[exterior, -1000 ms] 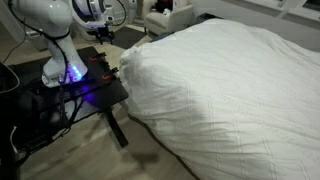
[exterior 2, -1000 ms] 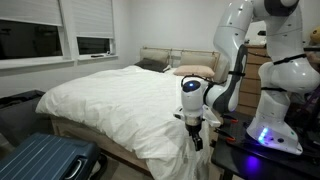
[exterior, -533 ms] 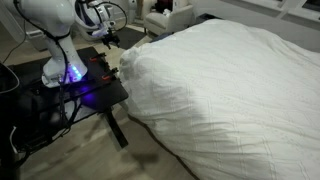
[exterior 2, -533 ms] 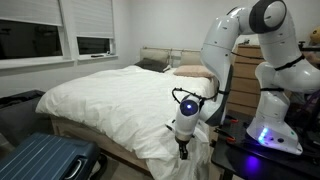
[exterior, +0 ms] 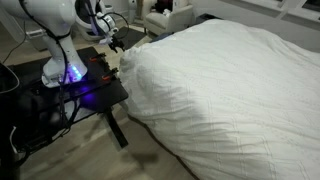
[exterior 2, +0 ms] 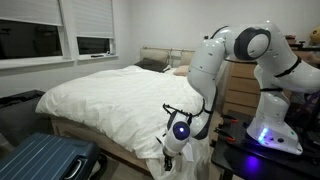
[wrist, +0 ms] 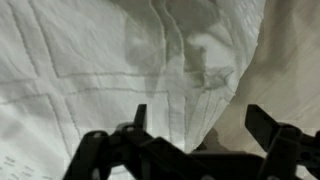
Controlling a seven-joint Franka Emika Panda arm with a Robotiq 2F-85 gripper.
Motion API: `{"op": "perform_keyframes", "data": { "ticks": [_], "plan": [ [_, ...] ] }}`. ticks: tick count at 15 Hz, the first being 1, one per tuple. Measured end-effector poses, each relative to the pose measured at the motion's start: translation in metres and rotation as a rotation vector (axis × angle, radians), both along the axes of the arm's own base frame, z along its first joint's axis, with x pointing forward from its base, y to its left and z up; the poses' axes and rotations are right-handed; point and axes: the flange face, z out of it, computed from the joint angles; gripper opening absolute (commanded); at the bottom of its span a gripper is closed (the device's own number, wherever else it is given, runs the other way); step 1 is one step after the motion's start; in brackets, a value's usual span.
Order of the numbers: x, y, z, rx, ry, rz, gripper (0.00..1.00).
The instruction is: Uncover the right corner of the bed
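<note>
Wrist view, and the black two-fingered gripper hangs right over the rumpled white quilted duvet. The jaws are spread wide, with one dark fingertip on each side of the picture and nothing clamped between them. Folds, stitched seams and the duvet's edge lie below, with a bare tan surface beside it. Whether the tips touch the cloth, I cannot tell.

In an exterior view the white jointed robot arm is bent steeply over, and the gripper sits low at the right corner of the bed. That corner is fully draped, the duvet spilling over the edge toward the floor. The bed fills the room, with a pale wooden headboard and a tan pillow at the far end. A blue ribbed hard-shell suitcase lies on the floor near the foot.

In an exterior view from the opposite side, the gripper is just beside the puffy mound of duvet covering that corner. The black metal robot table stands right against it, a blue glow at the arm's base. A white armchair sits behind.
</note>
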Motion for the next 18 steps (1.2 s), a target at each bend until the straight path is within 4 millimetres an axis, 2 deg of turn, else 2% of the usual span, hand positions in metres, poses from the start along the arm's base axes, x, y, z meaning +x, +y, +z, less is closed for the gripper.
{"op": "perform_keyframes", "data": {
  "ticks": [4, 8, 9, 10, 13, 16, 17, 18],
  "plan": [
    [0.005, 0.007, -0.040, -0.025, -0.107, 0.081, 1.00],
    [-0.017, -0.005, -0.088, -0.115, -0.236, 0.177, 1.00],
    [-0.024, -0.009, -0.099, -0.141, -0.277, 0.198, 0.75],
    [-0.031, -0.012, -0.108, -0.168, -0.314, 0.217, 0.74],
    [-0.047, -0.020, -0.128, -0.254, -0.394, 0.251, 0.51],
    [-0.041, -0.027, -0.130, -0.274, -0.421, 0.218, 0.27],
    [-0.034, -0.029, -0.127, -0.282, -0.420, 0.198, 0.20],
    [-0.020, -0.029, -0.116, -0.281, -0.414, 0.175, 0.14]
  ]
}}
